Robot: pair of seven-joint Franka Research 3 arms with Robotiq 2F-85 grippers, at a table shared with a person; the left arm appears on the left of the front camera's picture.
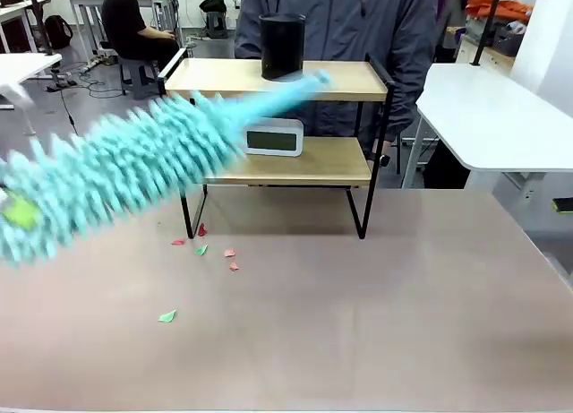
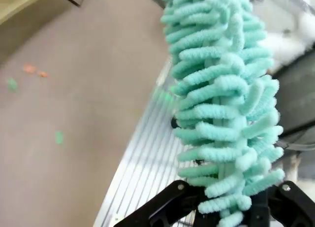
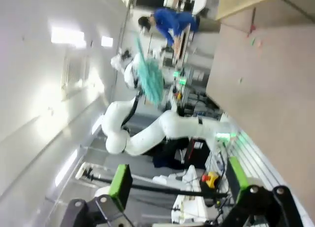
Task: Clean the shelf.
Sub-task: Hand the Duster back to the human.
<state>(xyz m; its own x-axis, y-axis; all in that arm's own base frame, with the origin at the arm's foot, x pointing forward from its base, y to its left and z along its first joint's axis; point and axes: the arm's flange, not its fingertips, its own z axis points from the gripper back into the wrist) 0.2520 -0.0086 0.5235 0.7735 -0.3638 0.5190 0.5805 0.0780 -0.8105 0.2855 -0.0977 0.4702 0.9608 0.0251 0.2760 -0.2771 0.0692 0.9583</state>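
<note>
1. The left hand (image 2: 224,207) is clamped tight on the base of a turquoise chenille duster (image 1: 125,162). In the left wrist view the fluffy head rises straight out from between its black fingers and away from it.

2. The right hand (image 3: 174,187) stands fully open, green pads wide apart with nothing between them. It points away from the work, with a strip of worktop (image 3: 261,89) off to one side.

3. The shelf (image 1: 277,117) stands beyond the duster's far tip, well ahead of the left hand, at the person's side of the worktop (image 1: 358,323). The tip looks to reach up by its top board.

4. The shelf is probably stiff and fairly light: thin metal legs under two wooden boards. A firm sideways sweep could slide or rock it, so it wants light strokes.

5. If it must be steadied, the black frame or a board edge is the place for the free hand. It has not been gripped.

6. A black cylinder (image 1: 282,46) on the top board and a white clock (image 1: 273,136) on the lower one sit loose. Either would likely tip or shift under a hard brush.

7. The duster's strands are soft, but its core is stiff and holds straight.

8. Small coloured scraps (image 1: 201,249) lie on the worktop by the shelf's near leg.
</note>
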